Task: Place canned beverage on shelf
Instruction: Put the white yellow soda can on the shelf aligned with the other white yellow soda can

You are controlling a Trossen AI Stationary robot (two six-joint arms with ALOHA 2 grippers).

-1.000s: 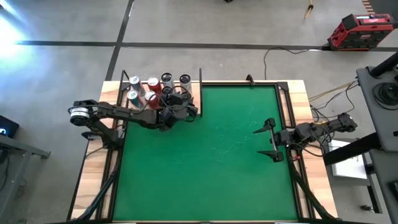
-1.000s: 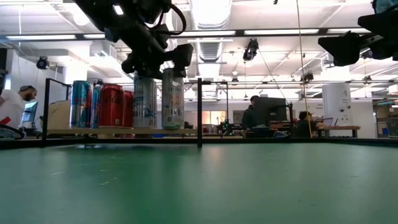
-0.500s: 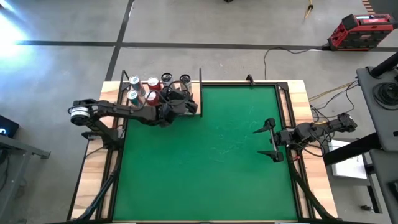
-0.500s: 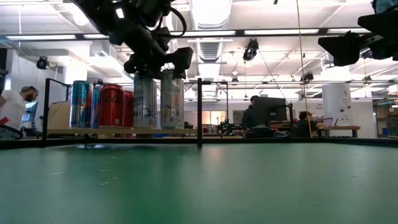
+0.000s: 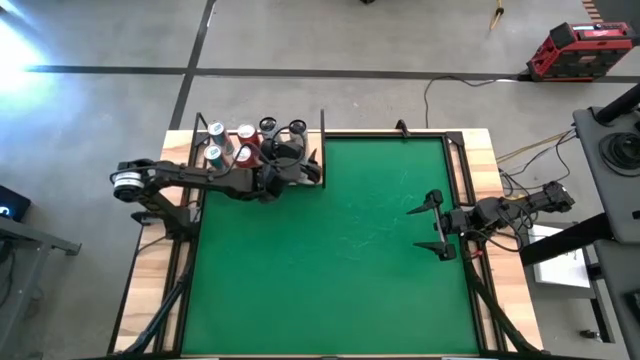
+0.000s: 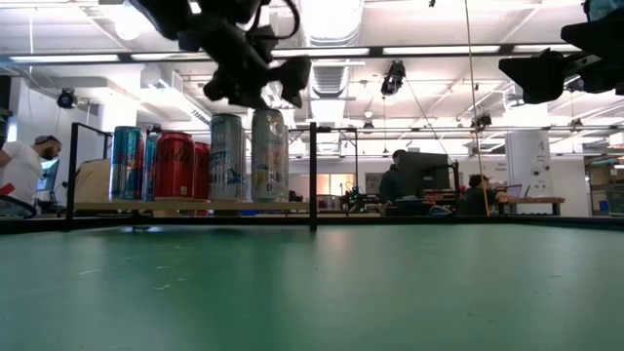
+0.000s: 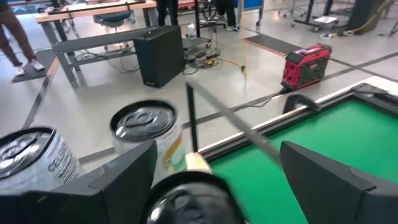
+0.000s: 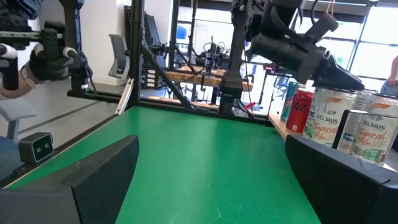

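Several cans stand upright on the light-wood shelf (image 5: 312, 165) at the table's far left: two blue ones (image 6: 127, 162), red ones (image 6: 175, 166) and several tall silver ones (image 6: 226, 156) (image 6: 270, 156). My left gripper (image 6: 255, 90) hangs open just above the silver cans, clear of their tops. In the left wrist view a blurred can top (image 7: 186, 199) shows below and between my left gripper's (image 7: 217, 155) fingers. My right gripper (image 5: 432, 225) waits open at the table's right side, above the mat.
Thin black rods (image 5: 322, 150) stand at the shelf's edges, one (image 6: 312, 175) right beside the silver cans. The green mat (image 5: 330, 260) covers most of the table. People sit at desks in the room behind.
My left gripper has risen from around the tops of the tall silver cans to just above them, drifting a little toward the far edge, its fingers as wide apart as before. The cans stay standing on the shelf.
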